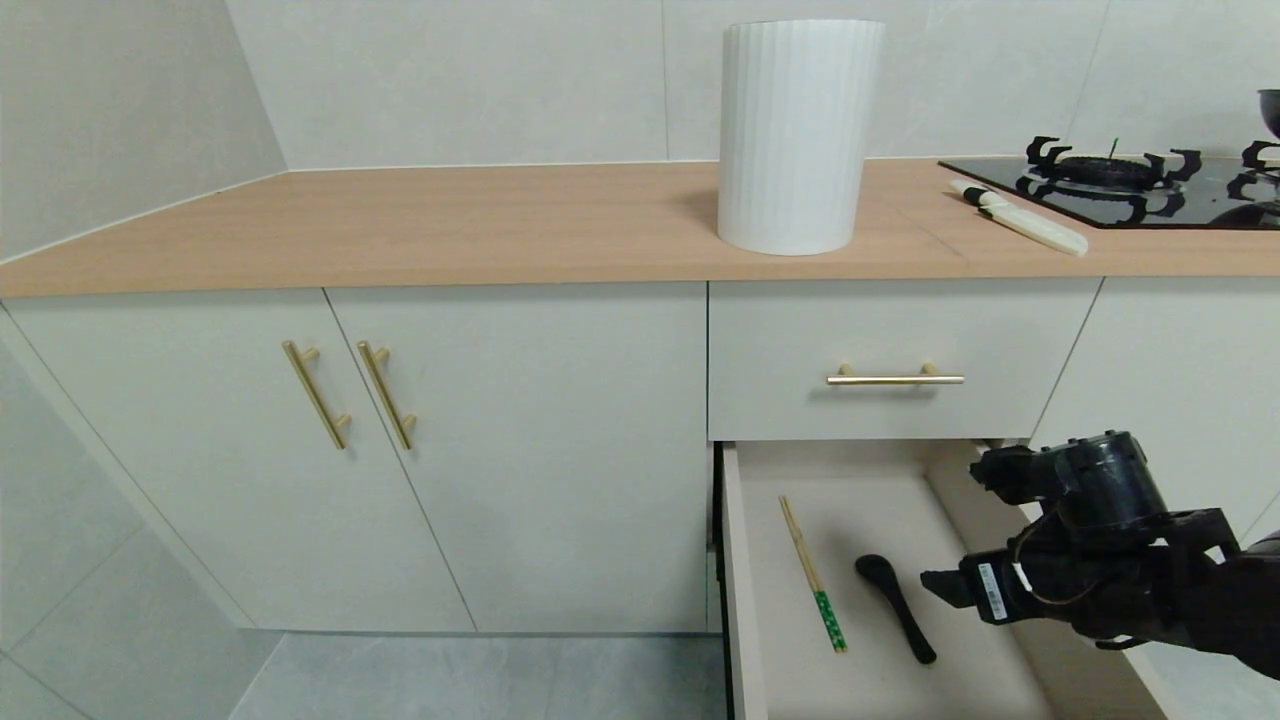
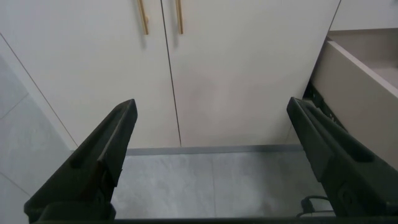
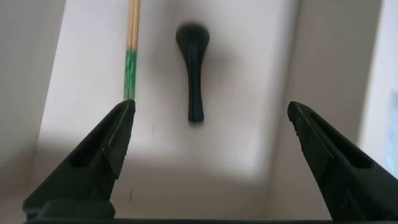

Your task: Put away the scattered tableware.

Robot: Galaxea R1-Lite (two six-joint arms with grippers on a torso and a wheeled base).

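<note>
The right pincer (image 1: 965, 525), black, with its two fingers spread wide apart and holding nothing, hovers over the right side of an open pale drawer (image 1: 733, 580) set low in a run of off-white kitchen cabinets. On the drawer's floor lie a pair of wooden chopsticks with green-patterned ends (image 1: 812, 575) and a black spoon (image 1: 895, 607), near each other but not touching, both pointing roughly front to back. The chopsticks lie nearer the drawer's left wall. The spoon lies between them and the pincer, its bowl toward the back of the drawer.

The left pincer (image 2: 209, 104), also spread apart and empty, hangs low in front of closed off-white cabinet doors (image 2: 236, 74), above a grey tiled floor (image 2: 205, 180), with the open drawer's side toward the robot's right.

Above the open drawer is a closed drawer with a brass bar handle (image 1: 895, 379). On the light wooden countertop (image 1: 450, 220) stands a tall white ribbed cylinder (image 1: 795, 135). To its right, well apart, lies what looks like a pale sheathed knife (image 1: 1020, 218), just beside a black glass gas hob (image 1: 1120, 195).
</note>
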